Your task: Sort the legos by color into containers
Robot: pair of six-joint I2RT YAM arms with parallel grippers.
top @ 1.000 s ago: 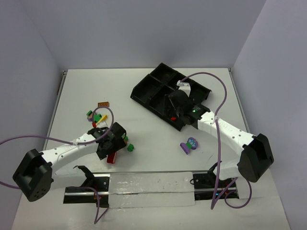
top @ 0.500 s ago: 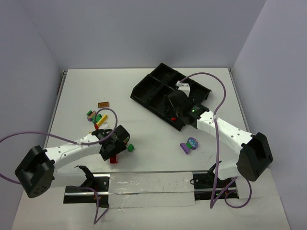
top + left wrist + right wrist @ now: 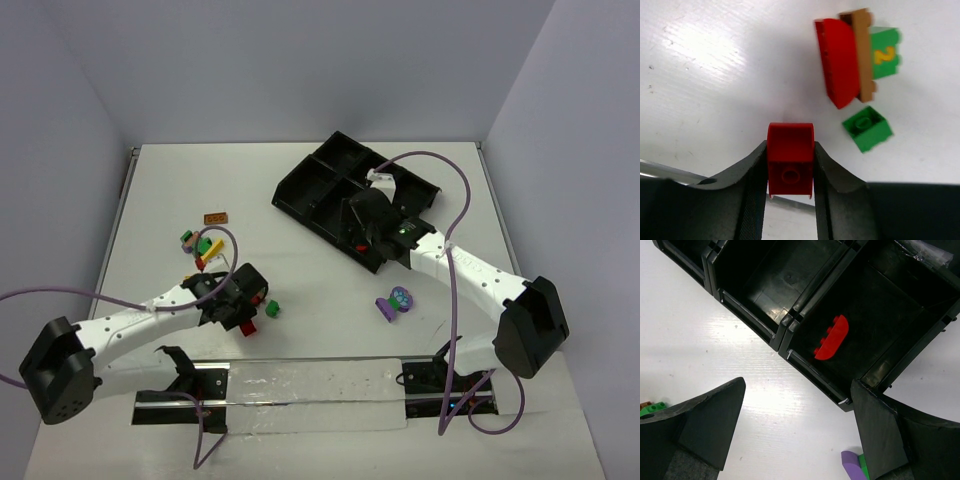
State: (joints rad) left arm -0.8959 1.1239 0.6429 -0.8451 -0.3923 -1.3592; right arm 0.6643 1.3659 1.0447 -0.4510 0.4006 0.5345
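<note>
Surface: white table [image 3: 320, 280], matt, with faint scuffs and a soft glare patch in the left wrist view. Pale lilac-grey walls [image 3: 300, 70] close it in on the far side and both flanks. A metal rail [image 3: 300, 385] runs along the near edge, on the arm-base side of the tray.

Landmark: black divided tray [image 3: 300, 195], set askew on the far right part of the table. A purple cable [image 3: 440, 160] loops above its right end.

Right gripper [image 3: 797, 390]: jaws spread wide with nothing between them, hovering over the tray's near corner. One red curved brick [image 3: 831, 337] lies on the floor of that corner compartment, studs sideways.

Left gripper [image 3: 790, 150]: well left of the tray and nearer the bases, low over the table. Its fingers [image 3: 752, 175] press both sides of a small red brick [image 3: 790, 142]. Cannot tell whether the brick is clear of the surface.

On the tray side of that gripper, close by, are a small green brick [image 3: 867, 128] and a joined stack [image 3: 842, 65]: a red sloped piece, a tan plate and a green block with a yellow 2.

Farther left of the tray is a loose group: a brown brick [image 3: 215, 217], a green piece [image 3: 187, 238] and a yellow piece [image 3: 211, 246], near one another.

The purple flower piece [image 3: 397, 301] sits on the bare table, nearer the bases than the tray's near corner and apart from it.
</note>
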